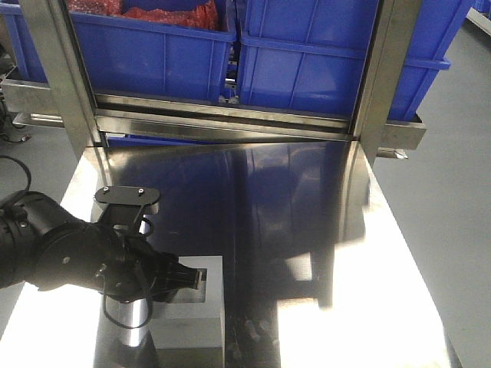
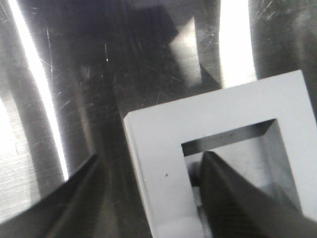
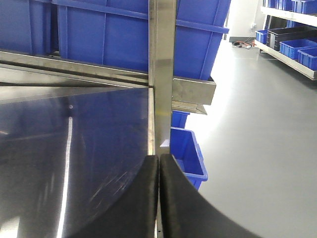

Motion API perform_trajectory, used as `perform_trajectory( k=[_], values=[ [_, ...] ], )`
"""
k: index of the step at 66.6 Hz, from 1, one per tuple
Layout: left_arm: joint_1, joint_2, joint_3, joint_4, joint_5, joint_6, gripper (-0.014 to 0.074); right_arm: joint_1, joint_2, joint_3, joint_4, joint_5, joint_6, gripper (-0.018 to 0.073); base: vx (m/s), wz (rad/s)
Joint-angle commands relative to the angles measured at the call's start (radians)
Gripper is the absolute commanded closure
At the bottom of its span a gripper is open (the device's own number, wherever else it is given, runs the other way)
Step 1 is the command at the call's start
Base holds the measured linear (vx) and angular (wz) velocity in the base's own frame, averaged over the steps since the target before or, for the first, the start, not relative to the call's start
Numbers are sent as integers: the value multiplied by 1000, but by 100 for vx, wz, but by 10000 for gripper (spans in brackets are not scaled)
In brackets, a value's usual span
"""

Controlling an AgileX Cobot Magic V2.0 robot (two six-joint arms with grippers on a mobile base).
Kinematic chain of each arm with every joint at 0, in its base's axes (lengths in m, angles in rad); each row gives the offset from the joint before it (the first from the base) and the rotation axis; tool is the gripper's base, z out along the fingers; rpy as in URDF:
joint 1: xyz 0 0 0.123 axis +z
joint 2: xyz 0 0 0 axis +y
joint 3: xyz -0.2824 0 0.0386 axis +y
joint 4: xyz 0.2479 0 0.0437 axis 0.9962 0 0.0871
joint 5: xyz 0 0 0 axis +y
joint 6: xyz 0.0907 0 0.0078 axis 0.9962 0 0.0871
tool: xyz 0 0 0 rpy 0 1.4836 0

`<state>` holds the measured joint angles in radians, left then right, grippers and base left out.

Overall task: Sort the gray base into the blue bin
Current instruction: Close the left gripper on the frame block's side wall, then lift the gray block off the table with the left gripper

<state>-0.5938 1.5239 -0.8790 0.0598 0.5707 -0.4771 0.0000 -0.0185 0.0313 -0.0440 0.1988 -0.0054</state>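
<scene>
1. The gray base is matte pale gray, plain, darker inside its window
2. Both the left gripper and the right gripper are black
3. The surface beneath them is silvery steel, finely scratched, streaked with white glare and bluish reflections
4. Beyond the left gripper, the blue bin is bright blue, holding red contents; the neighbour bin is equally blue
5. The floor right of the right gripper is plain pale gray

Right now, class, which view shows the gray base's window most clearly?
Left wrist view: the gray base sits close, window plain. The front view shows it small, partly behind the left arm. The right wrist view misses it.
</scene>
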Motion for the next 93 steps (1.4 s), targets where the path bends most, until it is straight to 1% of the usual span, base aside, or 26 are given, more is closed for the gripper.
perform_trajectory(
  k=[1,5,8,9,12,25,30,44,55,69,74,86,93],
  values=[
    [-8,-27,-24,8,6,-6,360,-5,-8,6,-8,-72,-7,564,0,0],
    [-8,-27,-24,8,8,3,463,-5,-8,6,-8,-72,-7,564,0,0],
    [-8,-27,-24,8,9,8,521,-5,-8,6,-8,-72,-7,564,0,0],
    [-8,-27,-24,8,7,11,554,-5,-8,6,-8,-72,-7,564,0,0],
    [-8,-27,-24,8,2,23,609,-5,-8,6,-8,-72,-7,564,0,0],
    [-8,-38,-24,8,-22,26,605,-5,-8,6,-8,-72,-7,564,0,0],
    [-8,-56,-24,21,-24,26,605,-5,-8,6,-8,-72,-7,564,0,0],
    [-8,-182,-18,61,-65,27,605,-5,-8,6,-8,-74,-7,564,0,0],
    [-8,-346,31,111,-153,27,605,-5,-8,6,-8,-74,-7,564,0,0],
    [-8,-572,162,180,-290,28,605,-5,-8,6,-8,-73,-7,564,0,0],
    [-8,-659,213,184,-346,36,605,-5,-8,6,-8,-73,-7,564,0,0],
    [-8,-872,345,184,-467,108,603,-5,-8,6,-8,-73,-7,564,0,0],
    [-8,-990,410,184,-496,131,603,-5,-8,6,-8,-73,-7,564,0,0]
  ],
)
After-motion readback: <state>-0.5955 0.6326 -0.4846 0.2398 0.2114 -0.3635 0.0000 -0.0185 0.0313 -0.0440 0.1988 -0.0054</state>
